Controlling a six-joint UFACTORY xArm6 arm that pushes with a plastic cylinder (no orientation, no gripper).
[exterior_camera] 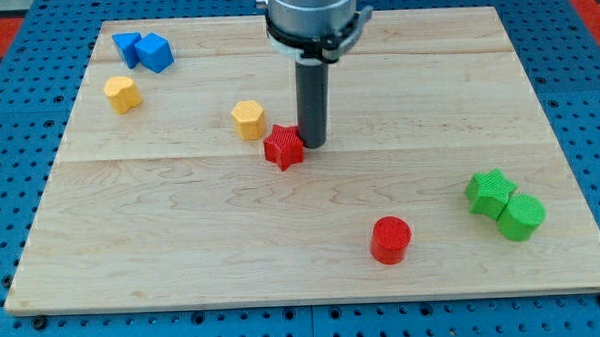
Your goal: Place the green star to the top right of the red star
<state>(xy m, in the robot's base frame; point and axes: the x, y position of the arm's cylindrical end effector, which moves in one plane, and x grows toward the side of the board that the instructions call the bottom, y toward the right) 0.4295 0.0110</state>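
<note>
The red star lies near the middle of the wooden board. My tip stands right beside it, touching or almost touching its right edge. The green star lies far off at the view's right, lower than the red star, touching a green cylinder at its lower right.
A yellow hexagon block sits just up-left of the red star. A red cylinder lies below right of centre. A yellow block and two blue blocks sit at the top left.
</note>
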